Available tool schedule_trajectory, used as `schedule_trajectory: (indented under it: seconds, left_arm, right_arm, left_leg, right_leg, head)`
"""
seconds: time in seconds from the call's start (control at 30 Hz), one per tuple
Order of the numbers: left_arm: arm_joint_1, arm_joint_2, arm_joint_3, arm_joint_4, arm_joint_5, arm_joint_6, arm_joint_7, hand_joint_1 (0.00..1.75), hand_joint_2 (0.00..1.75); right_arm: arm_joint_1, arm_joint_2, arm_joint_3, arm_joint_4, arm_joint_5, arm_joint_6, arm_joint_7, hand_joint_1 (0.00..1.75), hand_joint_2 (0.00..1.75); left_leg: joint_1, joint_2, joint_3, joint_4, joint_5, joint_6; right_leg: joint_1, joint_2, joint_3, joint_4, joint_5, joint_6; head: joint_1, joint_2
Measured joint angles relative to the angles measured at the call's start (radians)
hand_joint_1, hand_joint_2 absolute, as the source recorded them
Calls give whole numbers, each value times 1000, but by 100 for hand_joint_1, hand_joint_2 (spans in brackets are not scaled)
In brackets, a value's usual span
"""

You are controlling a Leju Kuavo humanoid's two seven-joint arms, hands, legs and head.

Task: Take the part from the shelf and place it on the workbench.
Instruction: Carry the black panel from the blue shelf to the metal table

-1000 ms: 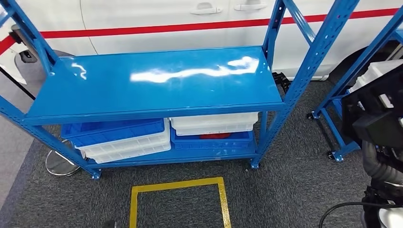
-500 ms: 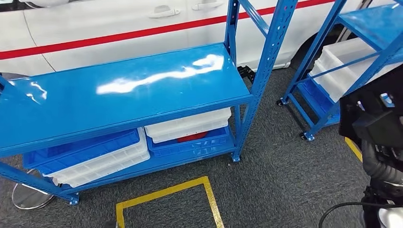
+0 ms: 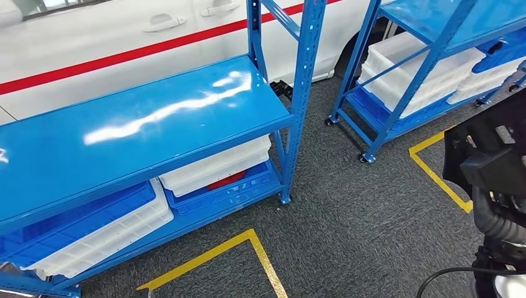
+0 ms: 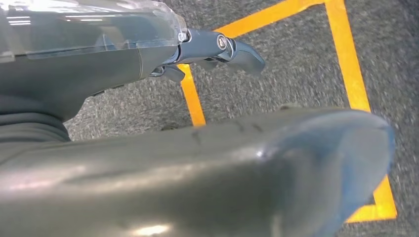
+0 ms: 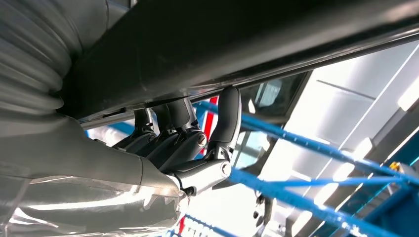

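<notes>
The left robot hand [image 4: 217,49] hangs over grey carpet and yellow floor tape [image 4: 346,59], fingers loose, holding nothing. The right robot hand [image 5: 192,143] grips a dark flat part [image 5: 257,44], its fingers curled up against the underside. A blue shelf [image 3: 142,124] stands ahead on the left near a white car [image 3: 93,37]; a second blue rack [image 3: 428,68] with white bins [image 3: 409,68] stands farther right.

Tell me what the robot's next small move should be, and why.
Probably turn the body to face the workbench, without loosening the grip. The right hand appears to grip a dark part, and what stands ahead is blue shelves with bins, not a bench.
</notes>
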Motion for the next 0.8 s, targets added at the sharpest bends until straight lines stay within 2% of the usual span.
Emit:
schedule_trajectory:
  seconds: [0.03,0.07,0.13,0.2,0.23,0.27,0.3,0.33,0.37,0.43,0.5,0.57,0.6,0.63,0.7,0.73,0.77,0.8]
  left_arm:
    - [-1,0,0,0,0,-1,1,0,0]
    - [-2,0,0,0,0,-3,2,0,0]
    - [-2,1,1,0,0,-5,5,0,0]
    - [0,2,2,0,0,-6,8,0,0]
    - [1,2,3,0,0,-6,9,0,0]
    - [2,2,3,0,1,-6,10,0,0]
    - [3,2,3,0,1,-7,11,0,0]
    - [3,3,3,0,1,-8,11,0,0]
    - [3,3,3,0,1,-10,11,0,0]
    - [3,4,4,0,2,-13,12,0,0]
    - [2,5,7,0,3,-15,12,0,0]
    - [-1,5,11,0,3,-16,13,0,0]
    - [-2,6,12,0,4,-16,12,0,0]
    - [-3,6,13,0,4,-16,12,0,0]
    - [-1,6,14,0,5,-16,12,0,0]
    - [1,6,15,0,6,-15,12,0,0]
    - [2,6,16,0,6,-14,12,0,0]
    - [2,7,17,0,6,-13,12,0,0]
  right_arm:
    - [0,0,-1,0,0,-1,0,175,175]
    - [0,0,-2,-1,0,-2,-1,175,175]
    - [-3,1,-4,-3,2,-4,-1,175,175]
    - [-8,4,-4,-6,4,-5,-2,175,175]
    - [-8,5,-4,-6,5,-5,-2,175,175]
    - [-7,6,-4,-6,6,-6,-2,175,175]
    - [-6,7,-4,-6,6,-6,-1,175,175]
    - [-6,8,-4,-6,7,-6,-1,175,175]
    - [-6,9,-4,-6,7,-6,-1,175,175]
    - [-7,11,-4,-7,8,-6,-1,175,175]
    - [-6,13,-5,-10,11,-8,-1,175,175]
    - [3,16,-6,-17,18,-10,0,175,175]
    - [10,18,-7,-21,22,-11,0,175,175]
    - [15,20,-8,-26,26,-11,0,175,175]
    - [21,27,-9,-34,35,-13,-2,175,175]
    - [23,33,-9,-36,41,-13,-2,175,175]
    - [27,39,-8,-37,46,-14,-3,175,175]
    - [31,45,-7,-38,53,-16,-3,175,175]
  left_leg:
    - [0,10,2,0,-2,-4]
    - [0,9,3,3,-8,-10]
    - [5,-29,-13,50,-45,-21]
    - [10,-78,-67,174,-114,-27]
    - [12,-87,-100,245,-143,-29]
    - [13,-91,-124,294,-156,-31]
    - [15,-92,-134,310,-148,-32]
    - [17,-95,-123,280,-119,-33]
    - [20,-103,-97,219,-78,-32]
    - [27,-146,-37,80,-17,-30]
    - [28,-171,-12,22,-5,-26]
    - [27,-150,-9,14,0,-15]
    - [27,-139,-6,7,4,-8]
    - [28,-127,-4,0,9,0]
    - [24,-103,-1,-7,12,10]
    - [21,-89,-2,-7,11,13]
    - [19,-77,-3,-6,10,14]
    - [18,-63,-2,-6,9,14]
  right_leg:
    - [-2,14,-2,-2,2,-4]
    - [-5,25,-2,-4,4,-9]
    - [-12,46,-2,-9,10,-19]
    - [-13,68,-4,-10,12,-25]
    - [-13,80,-4,-9,13,-27]
    - [-13,93,-5,-8,13,-27]
    - [-13,107,-5,-7,13,-27]
    - [-13,121,-5,-5,12,-26]
    - [-14,135,-5,-2,12,-24]
    - [-14,162,-8,5,10,-17]
    - [-16,186,-17,8,14,-4]
    - [-20,203,-24,7,18,10]
    - [-20,191,-28,14,15,15]
    - [-18,165,-39,38,0,19]
    - [-16,102,-88,141,-58,25]
    - [-18,85,-120,208,-90,27]
    - [-20,79,-144,259,-108,30]
    - [-22,75,-154,280,-108,32]
  head:
    - [0,0]
    - [0,0]
    - [0,0]
    - [0,0]
    - [0,0]
    - [0,0]
    - [0,0]
    - [0,0]
    - [0,0]
    - [0,0]
    - [0,0]
    - [0,0]
    - [0,0]
    - [0,0]
    - [1,0]
    - [1,0]
    - [1,0]
    - [1,0]
